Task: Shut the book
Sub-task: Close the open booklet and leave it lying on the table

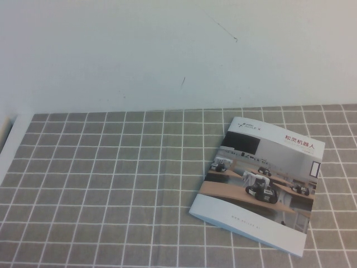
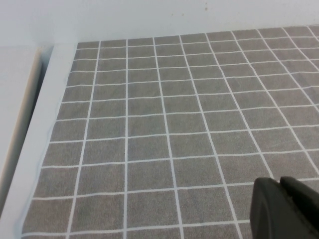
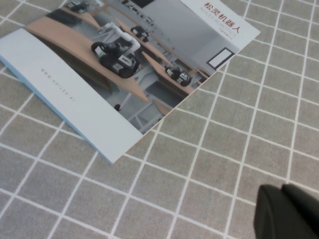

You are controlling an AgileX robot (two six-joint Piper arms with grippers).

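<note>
Closed glossy booklet [image 1: 257, 181], robot-lab photo cover with red Chinese title, flat and slightly skewed on the right part of grey white-gridded tablecloth [image 1: 100, 184]. Dark left gripper [image 2: 284, 209] over bare cloth toward the table's left edge; opening: cannot tell. Dark right gripper [image 3: 286, 211] over cloth near the booklet; opening: cannot tell.

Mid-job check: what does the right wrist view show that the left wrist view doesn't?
Right wrist only: the book, lying closed with its cover up, and the right end effector hovering beside it over the checked cloth. Left wrist only: the white table edge, the wall, and the left end effector above bare cloth, with no book in sight. Both: the checked cloth.
</note>
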